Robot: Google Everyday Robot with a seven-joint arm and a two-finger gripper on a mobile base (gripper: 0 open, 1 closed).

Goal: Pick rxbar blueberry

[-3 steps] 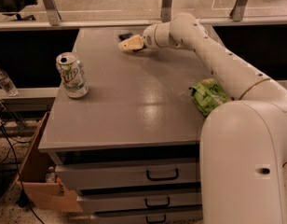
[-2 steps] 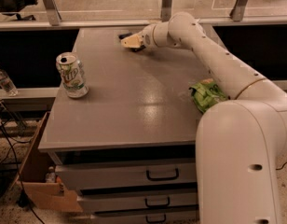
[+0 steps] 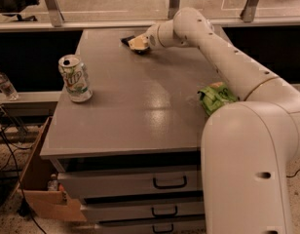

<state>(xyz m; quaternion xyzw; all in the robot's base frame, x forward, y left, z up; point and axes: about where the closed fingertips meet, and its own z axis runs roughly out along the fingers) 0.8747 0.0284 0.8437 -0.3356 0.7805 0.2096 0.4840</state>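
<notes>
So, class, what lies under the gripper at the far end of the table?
Under the gripper a dark edge of the rxbar blueberry shows on the table. The rest of the bar is covered by the gripper.

White arm [image 3: 228, 57] reaches from the right across the grey table [image 3: 140, 116] to its far edge. The gripper [image 3: 138, 43] sits low at the far middle of the table, right over the rxbar blueberry [image 3: 126, 40]. Only a dark corner of the bar shows to the left of the gripper, and whether they touch can't be told. A soda can [image 3: 75, 78], white-green, stands upright near the left edge, well apart from the gripper. A green snack bag [image 3: 215, 96] lies crinkled at the right edge, partly behind the robot body [image 3: 247, 174]. Drawers [image 3: 130, 184] with dark handles sit under the table. A cardboard box [image 3: 40, 199] is on the floor lower left, and a plastic bottle [image 3: 4, 84] stands at far left.
</notes>
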